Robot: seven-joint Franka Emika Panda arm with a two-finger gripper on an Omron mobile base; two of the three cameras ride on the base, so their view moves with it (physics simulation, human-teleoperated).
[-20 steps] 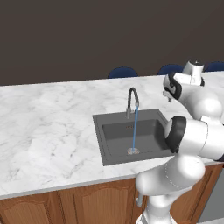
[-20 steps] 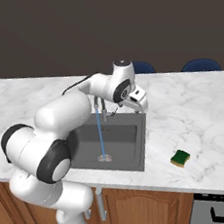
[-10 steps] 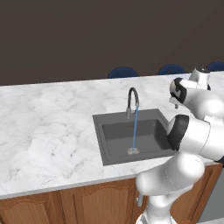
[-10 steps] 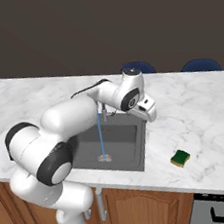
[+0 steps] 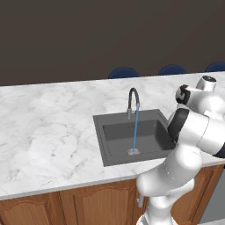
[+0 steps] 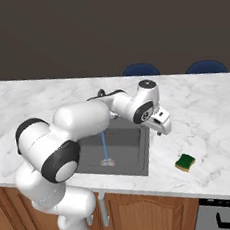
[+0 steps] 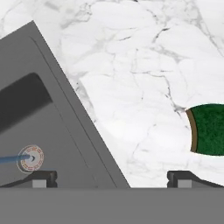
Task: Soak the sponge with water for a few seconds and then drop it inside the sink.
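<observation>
The sponge [image 6: 185, 162], green on top with a yellow layer beneath, lies flat on the marble counter to the right of the sink [image 6: 145, 160]. In the hand view the sponge [image 7: 211, 129] is cut off by the right edge. My gripper [image 6: 160, 130] hangs above the sink's right rim [image 7: 65, 103], up and left of the sponge and apart from it. Its fingertips [image 7: 43, 177] stand wide open with nothing between them. A thin blue stream of water [image 6: 104, 145] runs from the gooseneck faucet [image 5: 133, 99] down to the drain [image 7: 29, 158].
White marble counter [image 5: 48, 118] stretches to both sides of the sink [image 5: 100, 136]. Blue chair backs [image 6: 140, 70] stand behind the far edge. The top of a dark appliance [image 6: 228, 218] sits below the counter at the lower right.
My hand has swung right, from near the faucet to over the sink's right rim and closer to the sponge. The sponge has not moved and the water keeps running.
</observation>
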